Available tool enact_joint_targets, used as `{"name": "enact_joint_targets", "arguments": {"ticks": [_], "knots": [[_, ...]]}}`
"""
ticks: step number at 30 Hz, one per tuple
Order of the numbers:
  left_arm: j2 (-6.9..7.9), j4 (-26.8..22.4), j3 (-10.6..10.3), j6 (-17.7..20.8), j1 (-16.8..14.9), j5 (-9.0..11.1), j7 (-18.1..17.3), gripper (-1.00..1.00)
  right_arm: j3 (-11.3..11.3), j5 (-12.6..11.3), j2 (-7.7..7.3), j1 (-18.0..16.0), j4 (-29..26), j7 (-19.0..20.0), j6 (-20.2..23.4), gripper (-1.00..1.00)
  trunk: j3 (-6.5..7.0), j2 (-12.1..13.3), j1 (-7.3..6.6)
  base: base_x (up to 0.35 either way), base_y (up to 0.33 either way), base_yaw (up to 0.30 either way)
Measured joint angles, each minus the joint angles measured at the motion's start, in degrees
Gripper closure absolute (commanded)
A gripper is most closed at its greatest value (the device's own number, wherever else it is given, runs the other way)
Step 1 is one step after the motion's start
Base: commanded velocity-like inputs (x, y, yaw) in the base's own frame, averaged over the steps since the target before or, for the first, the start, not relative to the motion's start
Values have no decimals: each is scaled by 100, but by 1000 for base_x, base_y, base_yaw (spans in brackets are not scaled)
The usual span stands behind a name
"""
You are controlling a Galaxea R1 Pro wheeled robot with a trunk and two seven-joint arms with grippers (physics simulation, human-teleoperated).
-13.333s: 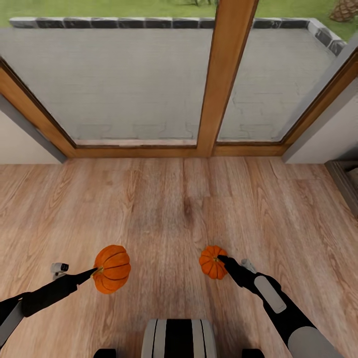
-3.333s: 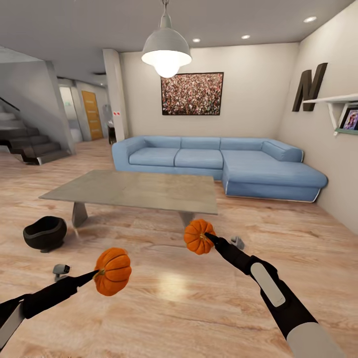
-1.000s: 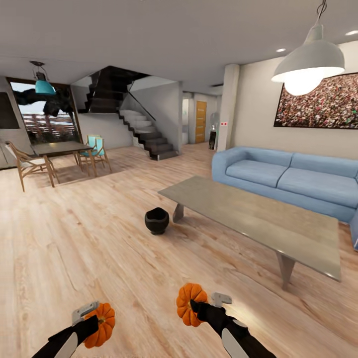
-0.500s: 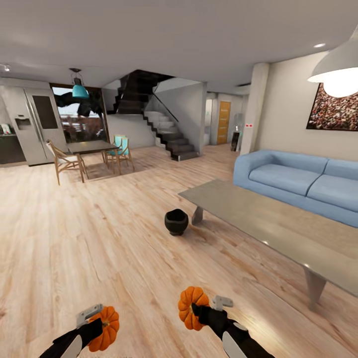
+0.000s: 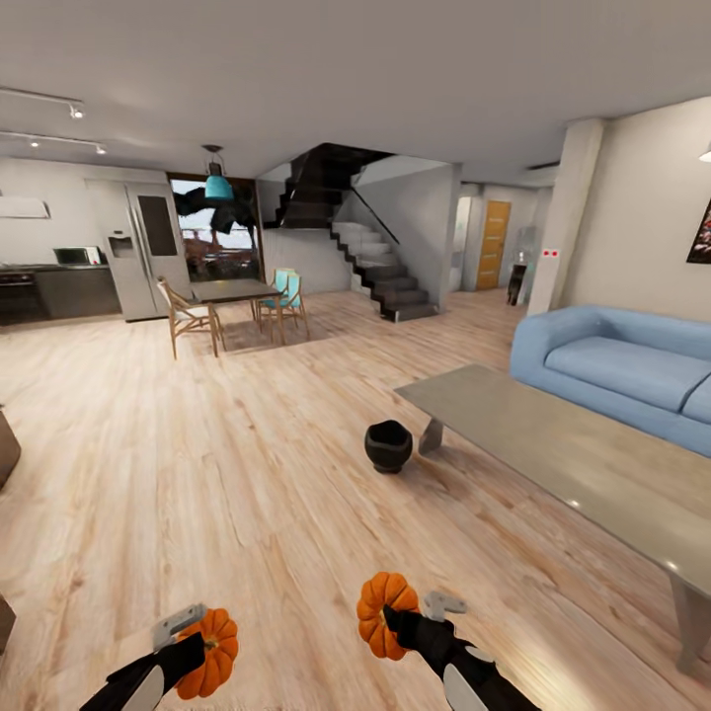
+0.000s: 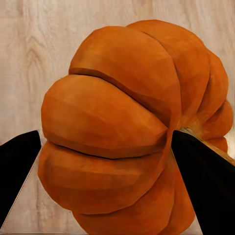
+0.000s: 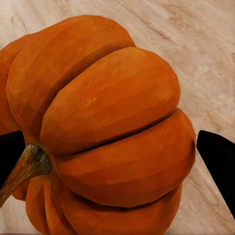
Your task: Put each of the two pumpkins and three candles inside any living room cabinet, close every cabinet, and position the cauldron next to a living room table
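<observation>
Each arm carries an orange ribbed pumpkin low in the head view. My left gripper (image 5: 197,650) is shut on one pumpkin (image 5: 211,652), which fills the left wrist view as pumpkin (image 6: 122,132) between black fingers (image 6: 205,181). My right gripper (image 5: 393,620) is shut on the other pumpkin (image 5: 381,612), seen close as pumpkin (image 7: 107,132) with its stem toward the camera. The black cauldron (image 5: 388,445) stands on the wood floor beside the near corner of the grey coffee table (image 5: 553,464). Candles are out of view.
A blue sofa (image 5: 622,365) sits behind the coffee table at right. Farther back are a dining table with chairs (image 5: 237,301), a staircase (image 5: 380,267) and a fridge (image 5: 146,252). A dark furniture edge (image 5: 6,449) pokes in at the left. Open wood floor lies ahead.
The whole view has swung left: sofa and coffee table slid right, kitchen and fridge came in at left. Both pumpkins stay held in the same place before me.
</observation>
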Motion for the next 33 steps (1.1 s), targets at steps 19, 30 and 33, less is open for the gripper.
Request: {"name": "enact_joint_targets", "arguments": {"ticks": [19,30,33], "knots": [[-80,56,4,-15,-1,-10,-2,100,0,100,-14,1,4,2,-5,100,341,762,-417,0,0,292],[-162,57,1,-25,0,-24,7,100,2,144,-31,1,5,29,-5,100,342,763,-421,98,0,235],[-166,58,-1,-25,0,-25,8,100,4,143,-36,1,4,50,-14,100,342,763,-422,320,0,21]]}}
